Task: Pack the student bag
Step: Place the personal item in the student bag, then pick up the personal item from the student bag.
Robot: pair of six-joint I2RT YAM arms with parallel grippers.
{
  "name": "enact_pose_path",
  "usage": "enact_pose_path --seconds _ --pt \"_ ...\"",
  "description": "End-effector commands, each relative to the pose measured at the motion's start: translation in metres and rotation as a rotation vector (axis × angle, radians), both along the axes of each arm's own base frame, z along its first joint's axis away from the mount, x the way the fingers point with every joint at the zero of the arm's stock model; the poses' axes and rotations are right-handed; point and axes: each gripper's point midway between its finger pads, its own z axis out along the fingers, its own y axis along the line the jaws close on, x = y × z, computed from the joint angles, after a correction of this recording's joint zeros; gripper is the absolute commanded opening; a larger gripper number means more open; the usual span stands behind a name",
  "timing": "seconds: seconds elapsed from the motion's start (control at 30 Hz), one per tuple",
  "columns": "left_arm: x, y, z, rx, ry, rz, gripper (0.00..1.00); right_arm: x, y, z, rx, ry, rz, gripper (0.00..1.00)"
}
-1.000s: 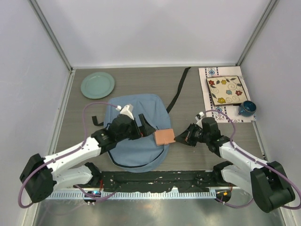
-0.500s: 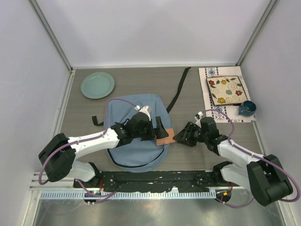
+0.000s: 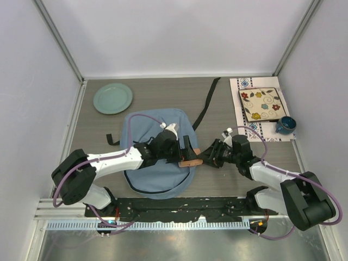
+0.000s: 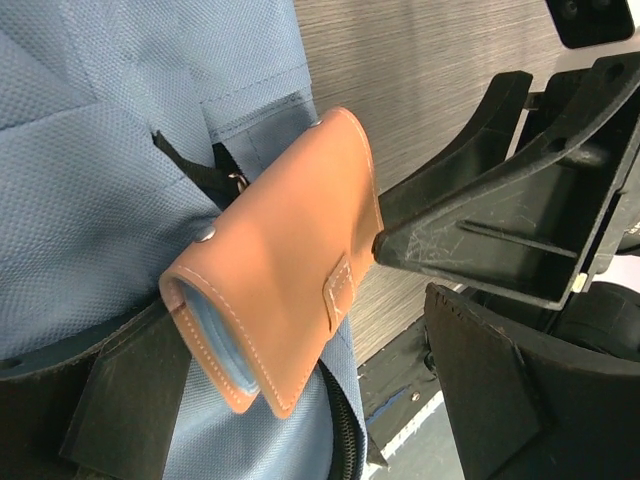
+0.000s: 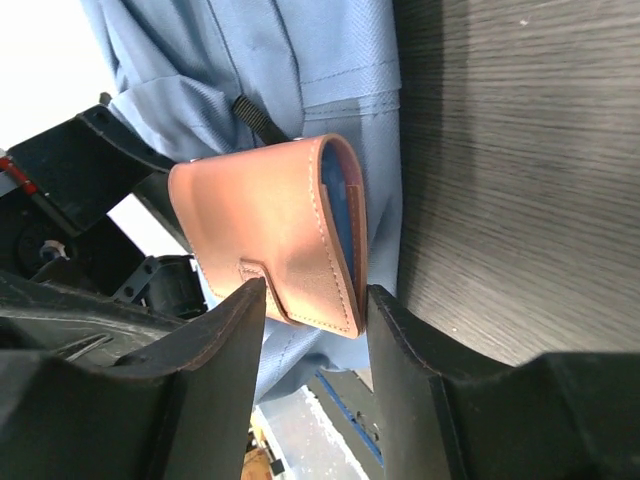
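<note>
1. The student bag (image 3: 157,174) lies flat in the middle of the surface (image 3: 163,92), close to the arm bases. Its blue-grey fabric is spread out, and one black strap (image 3: 206,103) trails away towards the far side.
2. At the bag's right edge I see a tan leather wallet (image 4: 270,290) standing on edge and tilted. Its blue lining shows along the open side and a small tab is stitched on its face.
3. A dark zipper line of the bag runs just beneath the wallet in the left wrist view. I cannot tell whether any of the wallet sits inside an opening.
4. The right claw (image 5: 312,300) is closing on the wallet. Both black fingers stand apart on either side of the wallet's near end, with the wood-grain surface to one side of it.
5. The left claw (image 4: 300,400) is spread wide. One finger lies under the wallet's folded end against the bag, the other stands well apart from it, so it grips nothing.
6. From above, both arms reach in and meet at that right edge of the bag, the two claws nearly nose to nose.
7. Further out, a pale green plate (image 3: 112,98) sits at the far left.
8. At the far right lies a patterned mat (image 3: 239,87) carrying a flowered square dish (image 3: 261,104), with a blue mug (image 3: 285,125) at its near corner.
</note>
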Motion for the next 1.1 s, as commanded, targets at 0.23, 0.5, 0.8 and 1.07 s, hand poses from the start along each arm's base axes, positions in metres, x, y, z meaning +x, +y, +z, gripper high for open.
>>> enact_pose_path --seconds 0.23,0.5,0.8,1.07 --pt "0.007 -0.025 0.017 -0.092 -0.014 -0.007 0.89 0.002 0.010 0.046 0.130 -0.112 0.022 0.33" --pt "0.015 -0.003 0.037 -0.097 -0.091 0.086 0.67 0.002 0.008 0.038 0.097 -0.102 0.019 0.29" --pt "0.014 0.008 0.044 -0.115 -0.127 0.116 0.31 0.003 0.008 0.035 0.090 -0.094 0.019 0.29" --pt "0.013 0.008 0.049 -0.082 -0.155 0.072 0.00 0.005 0.008 0.043 0.084 -0.135 0.033 0.38"
